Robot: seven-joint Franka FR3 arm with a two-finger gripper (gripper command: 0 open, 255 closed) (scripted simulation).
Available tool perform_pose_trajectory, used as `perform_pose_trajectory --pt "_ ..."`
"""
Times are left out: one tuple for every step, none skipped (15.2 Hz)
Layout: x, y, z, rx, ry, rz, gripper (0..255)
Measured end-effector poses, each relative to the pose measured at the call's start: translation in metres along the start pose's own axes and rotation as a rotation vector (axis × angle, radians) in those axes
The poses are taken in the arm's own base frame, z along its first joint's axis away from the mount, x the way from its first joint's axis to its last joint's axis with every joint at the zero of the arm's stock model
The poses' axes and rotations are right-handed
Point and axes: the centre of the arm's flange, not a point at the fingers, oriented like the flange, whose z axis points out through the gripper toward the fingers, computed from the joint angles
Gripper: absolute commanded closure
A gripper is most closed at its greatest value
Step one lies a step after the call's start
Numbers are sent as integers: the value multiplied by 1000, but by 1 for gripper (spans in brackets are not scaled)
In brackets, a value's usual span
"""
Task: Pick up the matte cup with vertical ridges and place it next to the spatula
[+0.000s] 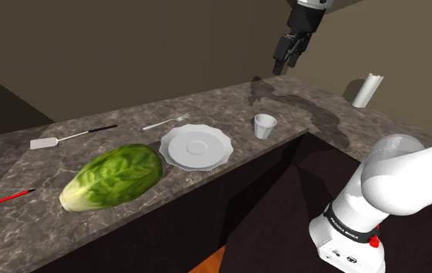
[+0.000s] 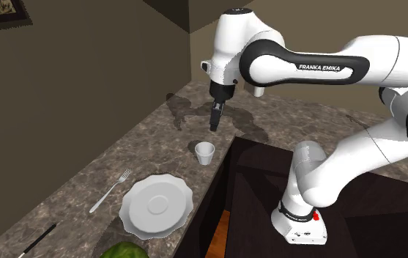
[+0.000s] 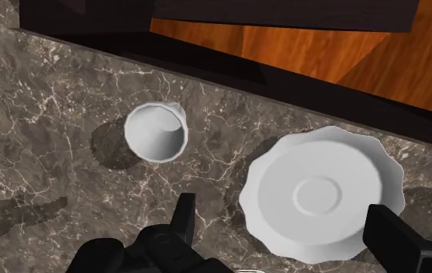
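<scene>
Cup [image 1: 264, 126], plain white and upright, is being seen standing on the dark marbled counter [image 1: 229, 101], near its front edge. It is near the white scalloped plate [image 1: 196, 147] but is not touching it. The black gripper [image 1: 280, 68] is being held in the air above the counter, higher than the cup and a little towards the shoulder view's right of it, clear of it. In the wrist view its two fingers [image 3: 184, 213] are being kept well apart, with nothing being clasped between them. There the cup is being shown beyond the fingertips, and part of the plate is lying under the gap.

The spatula [image 1: 51, 142], with a white blade and a dark handle, is being seen lying flat towards the shoulder view's left, well apart from the cup. The plate and a fork [image 1: 167, 122] are lying between the two. A green lettuce [image 1: 113, 177] is lying near the front edge beside the plate, and a red-handled tool [image 1: 5, 200] is lying to the shoulder view's left of it. A white roll [image 1: 368, 90] is standing on the counter towards the shoulder view's right.
</scene>
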Motion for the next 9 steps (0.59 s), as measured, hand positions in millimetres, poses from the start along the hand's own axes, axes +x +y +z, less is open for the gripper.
perform_pose_trajectory --pt "0 0 0 0 0 0 0" --pt "2 5 5 5 -2 2 0" --pt "4 13 12 12 -5 5 0" --pt "5 22 20 21 -9 8 0" --pt "9 29 33 31 -13 12 0" --pt "11 39 41 41 -17 16 0" --pt "14 50 51 50 -20 20 0" --pt "15 58 60 61 -24 24 0" --pt "16 68 73 71 -28 28 0"
